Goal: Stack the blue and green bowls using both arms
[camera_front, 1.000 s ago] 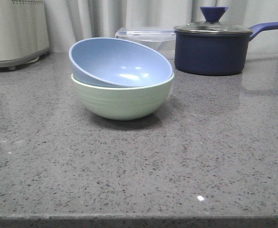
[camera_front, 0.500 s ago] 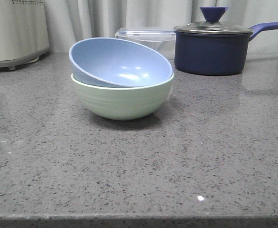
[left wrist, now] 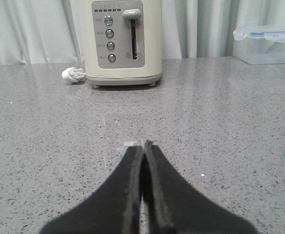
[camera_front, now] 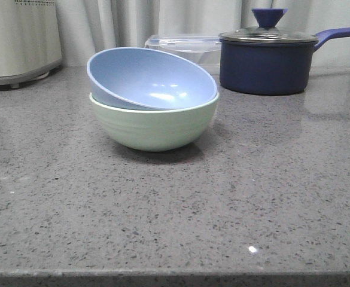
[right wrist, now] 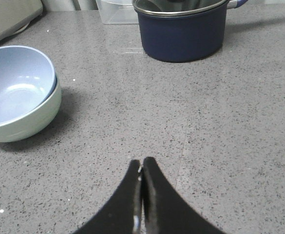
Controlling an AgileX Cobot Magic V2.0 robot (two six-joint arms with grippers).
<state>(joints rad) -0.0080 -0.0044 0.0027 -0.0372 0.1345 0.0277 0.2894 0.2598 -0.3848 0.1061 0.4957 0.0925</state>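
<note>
The blue bowl [camera_front: 151,78] sits tilted inside the green bowl [camera_front: 154,128] on the grey counter, left of centre in the front view. Both also show in the right wrist view, the blue bowl [right wrist: 15,83] nested in the green bowl [right wrist: 28,124]. My right gripper [right wrist: 142,163] is shut and empty, low over bare counter, well apart from the bowls. My left gripper [left wrist: 143,145] is shut and empty over bare counter, facing a toaster; the bowls are out of its view. Neither arm shows in the front view.
A dark navy lidded saucepan [camera_front: 267,60] stands at the back right, its handle pointing right. A clear plastic box [camera_front: 183,46] sits behind the bowls. A cream toaster [left wrist: 122,41] with a white plug [left wrist: 74,74] stands at the back left. Curtains hang behind the counter.
</note>
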